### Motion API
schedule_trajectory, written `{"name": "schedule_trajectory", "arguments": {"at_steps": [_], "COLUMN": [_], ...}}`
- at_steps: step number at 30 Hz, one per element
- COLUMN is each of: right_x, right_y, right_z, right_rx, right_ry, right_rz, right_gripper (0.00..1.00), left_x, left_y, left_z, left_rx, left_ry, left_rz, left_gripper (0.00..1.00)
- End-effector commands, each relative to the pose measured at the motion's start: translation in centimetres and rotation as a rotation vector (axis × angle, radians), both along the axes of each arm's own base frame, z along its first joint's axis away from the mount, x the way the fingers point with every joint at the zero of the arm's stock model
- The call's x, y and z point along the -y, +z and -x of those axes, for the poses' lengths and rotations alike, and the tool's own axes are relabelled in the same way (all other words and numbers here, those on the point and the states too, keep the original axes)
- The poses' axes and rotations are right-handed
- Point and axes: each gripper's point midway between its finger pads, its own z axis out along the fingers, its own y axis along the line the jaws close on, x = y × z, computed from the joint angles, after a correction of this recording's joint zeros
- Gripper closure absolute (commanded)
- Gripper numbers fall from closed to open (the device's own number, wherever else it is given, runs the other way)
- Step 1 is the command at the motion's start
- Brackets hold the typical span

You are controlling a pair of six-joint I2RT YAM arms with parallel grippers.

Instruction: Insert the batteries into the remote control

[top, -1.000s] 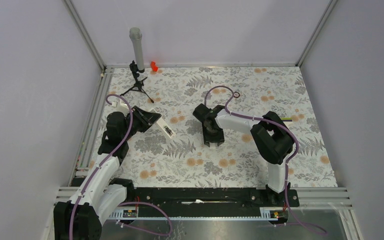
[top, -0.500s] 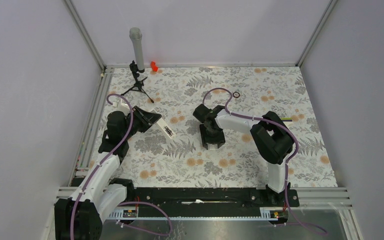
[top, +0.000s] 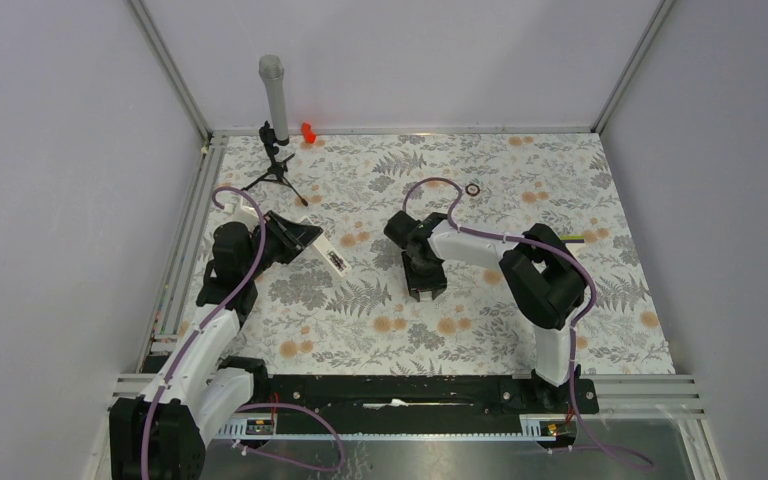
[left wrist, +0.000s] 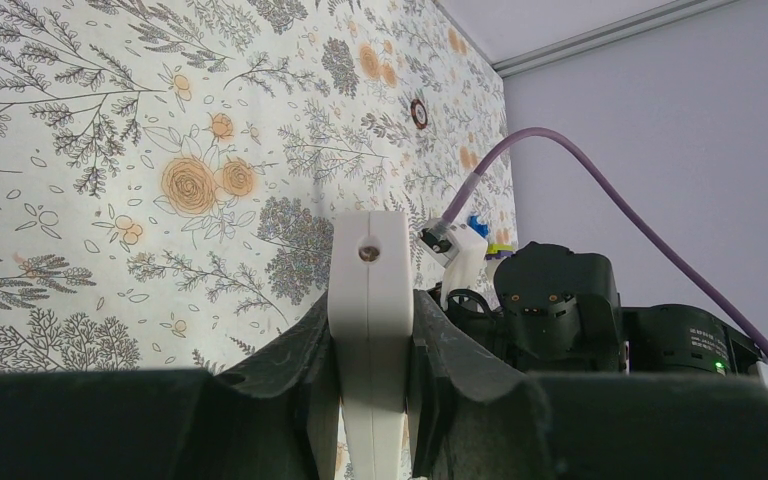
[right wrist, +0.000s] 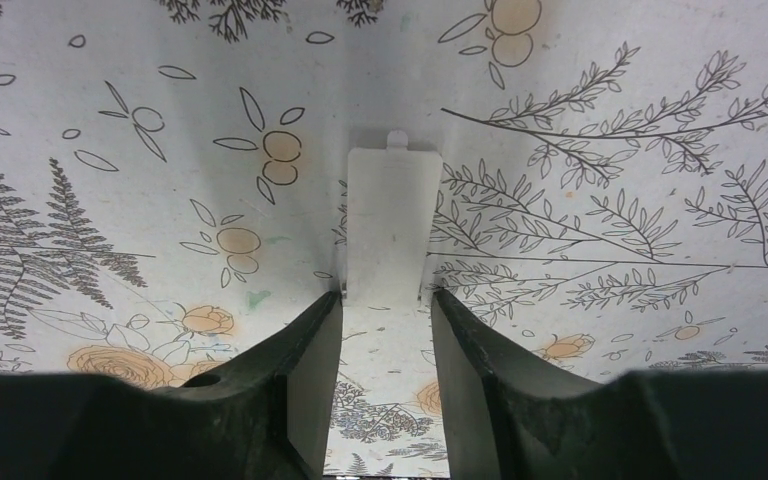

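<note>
The remote control (top: 332,258) is a slim white bar with dark marks near its far end. It sticks out of my left gripper (top: 308,240), held above the mat at the left. From the left wrist its narrow edge (left wrist: 368,250) stands between the fingers, and that gripper (left wrist: 370,310) is shut on it. My right gripper (top: 426,284) points down at the mat's middle. Seen from its wrist, a short white strip (right wrist: 390,210) lies flat on the mat. The right gripper (right wrist: 383,298) stands open, its tips flanking the strip's near end. No batteries show in any view.
A grey tube on a small black tripod (top: 274,150) stands at the back left, a red piece (top: 307,131) beside it. A dark ring (top: 473,188) lies behind the right arm's cable. A small yellow-green piece (top: 582,237) sits at the right. Metal rails edge the mat.
The right gripper has shifted slightly towards the arm bases over the strip; its jaws widened, then narrowed. The left arm and remote have not moved.
</note>
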Motion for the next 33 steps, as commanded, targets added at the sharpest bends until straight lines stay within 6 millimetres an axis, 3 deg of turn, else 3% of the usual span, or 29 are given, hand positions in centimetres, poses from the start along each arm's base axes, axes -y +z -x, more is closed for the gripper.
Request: {"name": "schedule_trajectory", "arguments": {"at_steps": [1, 33], "right_x": [2.1, 0.4], "right_y": [-2.6, -2.9], "right_z": [1.1, -0.7], "right_rx": [-0.034, 0.062], "right_ry": [0.013, -0.080], "right_rz": [0.110, -0.032], "right_gripper": [0.51, 0.46], "left_x": [0.2, 0.2], "left_y": [2.8, 2.4], "left_z": [-0.3, -0.6], "left_rx": [0.102, 0.091], "left_ry": [-0.015, -0.014], "left_rz": [0.022, 0.030], "left_gripper": [1.00, 1.00]}}
